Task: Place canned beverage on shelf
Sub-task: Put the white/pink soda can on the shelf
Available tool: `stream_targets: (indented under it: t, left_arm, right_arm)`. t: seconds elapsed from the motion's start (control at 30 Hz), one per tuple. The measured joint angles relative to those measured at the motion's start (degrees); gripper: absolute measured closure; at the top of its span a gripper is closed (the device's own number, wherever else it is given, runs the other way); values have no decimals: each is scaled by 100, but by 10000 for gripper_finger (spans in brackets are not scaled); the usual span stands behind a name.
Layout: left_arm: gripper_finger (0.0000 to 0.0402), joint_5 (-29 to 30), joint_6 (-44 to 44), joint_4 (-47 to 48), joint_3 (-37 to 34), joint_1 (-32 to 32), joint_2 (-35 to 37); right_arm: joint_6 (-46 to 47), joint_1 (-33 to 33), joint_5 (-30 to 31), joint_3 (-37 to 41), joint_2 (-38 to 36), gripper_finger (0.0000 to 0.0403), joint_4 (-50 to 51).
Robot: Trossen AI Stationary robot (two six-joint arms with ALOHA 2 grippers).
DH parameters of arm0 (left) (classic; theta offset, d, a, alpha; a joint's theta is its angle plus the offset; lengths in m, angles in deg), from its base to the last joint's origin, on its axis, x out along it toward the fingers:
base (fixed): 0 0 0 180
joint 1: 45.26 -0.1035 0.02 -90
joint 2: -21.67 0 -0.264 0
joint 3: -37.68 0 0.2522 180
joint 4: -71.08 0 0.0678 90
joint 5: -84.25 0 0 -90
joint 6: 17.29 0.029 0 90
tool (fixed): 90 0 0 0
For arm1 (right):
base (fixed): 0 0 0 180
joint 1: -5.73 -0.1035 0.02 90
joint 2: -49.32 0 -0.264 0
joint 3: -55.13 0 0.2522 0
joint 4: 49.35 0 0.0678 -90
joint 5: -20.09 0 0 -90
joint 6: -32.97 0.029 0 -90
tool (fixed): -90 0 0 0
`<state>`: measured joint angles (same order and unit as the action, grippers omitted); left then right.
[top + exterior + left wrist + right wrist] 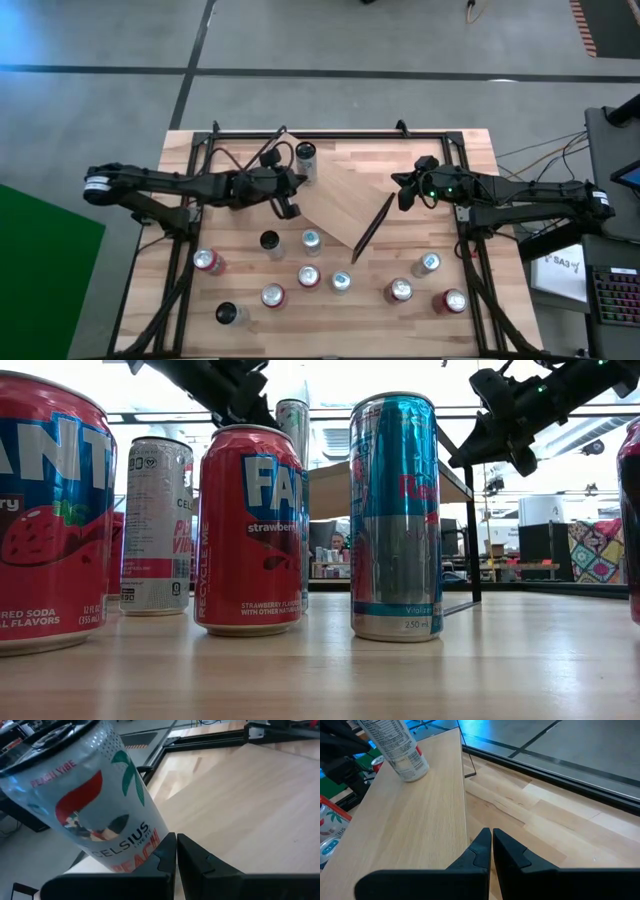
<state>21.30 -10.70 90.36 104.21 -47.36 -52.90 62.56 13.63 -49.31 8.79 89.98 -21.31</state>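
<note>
White Celsius can [305,159] stands on shelf [345,205]; L gripper [290,210] & R gripper [404,197] both pressed closed, empty.

Pale silver Celsius can [95,805] in left wrist view: "CELSIUS", "LIVE FIT", "PEACH VIBE", "PEACH" partly cut off. Low view: red strawberry soda can [250,530] reads "FA…", "strawberry", "STRAWBERRY FLAVORED… WITH OTHER NATURAL…", "RECYCLE ME". Big red can at left picture edge [50,510]: "ANT…", "RED SODA", "AL FLAVORS", "12 FL OZ (355 mL)". Blue-silver slim can [396,515]: red "Re…" lettering, "250 ml". White slim can behind [157,525]: "CEL…", pink text, not fully legible. Small print on white can [395,745] in right wrist view unreadable.
</note>
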Motion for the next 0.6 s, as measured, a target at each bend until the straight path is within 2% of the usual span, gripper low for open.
stream_targets:
  t: [0.3, 0.5, 0.6]
  left_arm:
    - [402, -8, 44, 16, 0, -97, -84]
    - [402, -111, 11, 657, 0, -14, 143]
    - [402, -107, 89, 651, 0, -69, 119]
  right_arm:
    - [0, 0, 0, 0, 0, 394, 0]
    - [2, 0, -2, 0, 0, 394, 0]
    - [2, 0, 0, 0, 0, 394, 4]
